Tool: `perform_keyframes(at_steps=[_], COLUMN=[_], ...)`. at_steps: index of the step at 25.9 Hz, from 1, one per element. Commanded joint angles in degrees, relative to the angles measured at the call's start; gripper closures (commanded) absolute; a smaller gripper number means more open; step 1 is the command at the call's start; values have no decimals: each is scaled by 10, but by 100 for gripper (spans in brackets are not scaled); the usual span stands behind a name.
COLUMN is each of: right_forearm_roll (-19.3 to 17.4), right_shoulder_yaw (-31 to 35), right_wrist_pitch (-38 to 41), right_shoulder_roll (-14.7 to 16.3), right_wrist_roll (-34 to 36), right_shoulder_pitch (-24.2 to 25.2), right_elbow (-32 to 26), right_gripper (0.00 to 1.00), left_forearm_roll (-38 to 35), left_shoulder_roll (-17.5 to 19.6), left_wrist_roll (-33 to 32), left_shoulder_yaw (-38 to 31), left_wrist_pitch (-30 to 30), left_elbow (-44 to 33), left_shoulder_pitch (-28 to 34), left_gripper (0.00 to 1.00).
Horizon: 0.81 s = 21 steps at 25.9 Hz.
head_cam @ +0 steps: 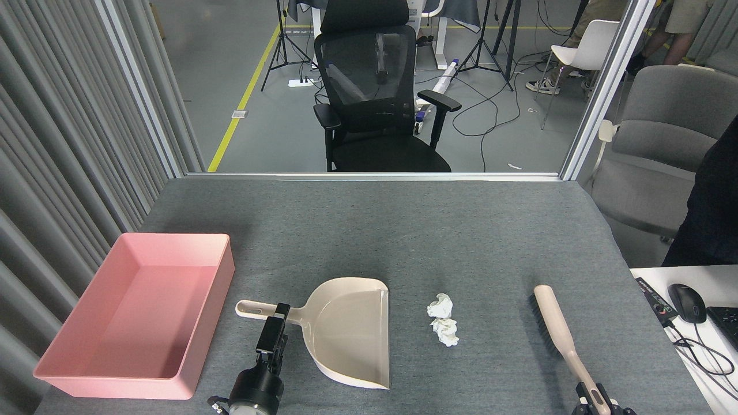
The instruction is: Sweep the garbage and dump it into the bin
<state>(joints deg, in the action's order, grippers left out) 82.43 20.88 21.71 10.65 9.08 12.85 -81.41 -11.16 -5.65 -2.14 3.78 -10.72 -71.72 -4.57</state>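
Observation:
The garbage is two crumpled white tissue wads [443,320], touching each other on the grey table between dustpan and brush. The pink bin [196,323] stands at the near left, nothing in it. A beige dustpan [346,331] lies with its open mouth facing the wads and its handle pointing left. My left gripper [278,320] sits dark over that handle, not touching it; its jaws are not readable. A beige brush [556,328] lies right of the wads. Its handle end runs between the fingers of my right gripper [597,400] at the bottom edge.
The grey felt table [369,230] ends at a metal rail at the back, with office chairs beyond. A white desk with a mouse [687,302] and cables adjoins at the near right. A person's dark clothing [712,207] stands at the right edge.

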Motion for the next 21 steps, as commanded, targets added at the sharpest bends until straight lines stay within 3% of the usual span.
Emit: perform_keyframes(at_steps=[1,8,11,16,21], right_forearm_roll=[0,-2,-2,-2,-3], right_shoulder_yaw=[0,0,0,0,0], right_wrist_pitch=[8,11,11,11,11], right_shoulder_roll=[0,-5,-6,-7,-8], right_wrist_roll=[-1,-1,-1,-1,-1], right_shoulder_pitch=[2,2,2,2,2], right_elbow=[-3,-29,-32,-46,-51], right_gripper=[84,86,86,86,86], left_forearm_roll=[0,-2,-8,-48,-110], left_shoulder_roll=[1,3,4,9,6], left_wrist_roll=[0,0,0,0,1], left_shoulder_yaw=[0,1,0,-9,-59], left_wrist_pitch=[0,0,0,-22,-25], left_elbow=[0,3,40,76,109], left_shoulder_pitch=[0,-2,-25,-52,-68], left_gripper=[0,0,0,1,0])
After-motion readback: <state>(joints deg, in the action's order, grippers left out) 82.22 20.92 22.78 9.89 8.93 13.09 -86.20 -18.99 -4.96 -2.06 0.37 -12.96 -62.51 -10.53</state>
